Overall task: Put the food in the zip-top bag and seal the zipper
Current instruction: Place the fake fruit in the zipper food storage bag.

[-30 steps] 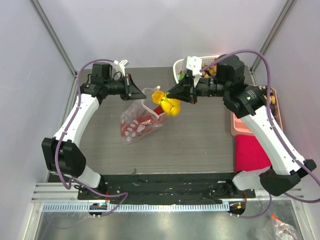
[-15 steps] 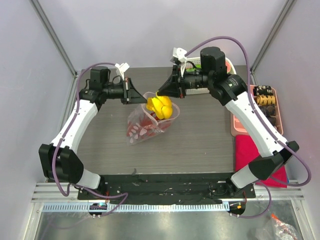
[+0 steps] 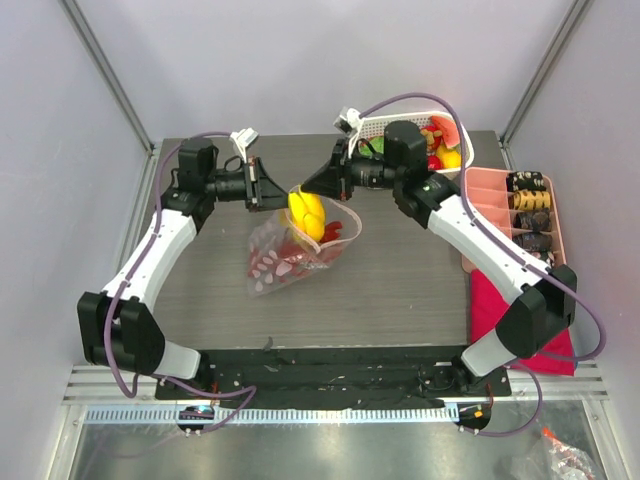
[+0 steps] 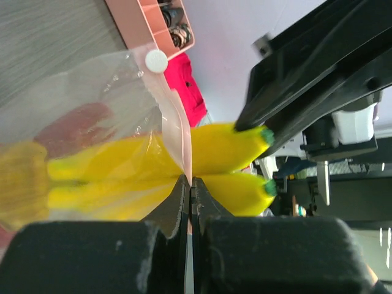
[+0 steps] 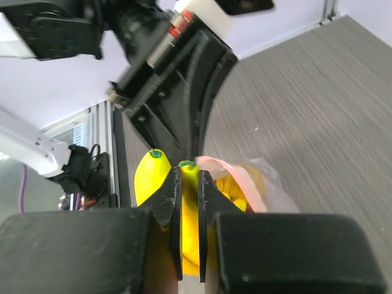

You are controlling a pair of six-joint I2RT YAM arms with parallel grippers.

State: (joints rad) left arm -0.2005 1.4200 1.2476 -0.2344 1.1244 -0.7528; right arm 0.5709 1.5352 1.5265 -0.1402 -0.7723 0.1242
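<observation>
The clear zip-top bag (image 3: 298,252) lies mid-table with red food inside. My left gripper (image 3: 277,189) (image 4: 190,179) is shut on the pinkish zipper (image 4: 176,125), holding the bag's mouth edge up. A bunch of yellow bananas (image 3: 306,212) (image 5: 152,176) with green tips hangs at the bag's mouth, and my right gripper (image 3: 312,186) (image 5: 189,172) is shut on one banana of the bunch. In the left wrist view the bananas (image 4: 228,150) straddle the zipper edge, partly behind the clear plastic. The two grippers face each other, very close.
A white lattice basket (image 3: 400,125) with more colourful food stands at the back right. A pink compartment tray (image 3: 488,195) with dark items lies along the right edge, and a red cloth (image 3: 498,305) lies in front of it.
My right arm has swung left and lowered the bananas at the bag's raised mouth. The left gripper has kept its hold on the bag edge and shifted slightly.
</observation>
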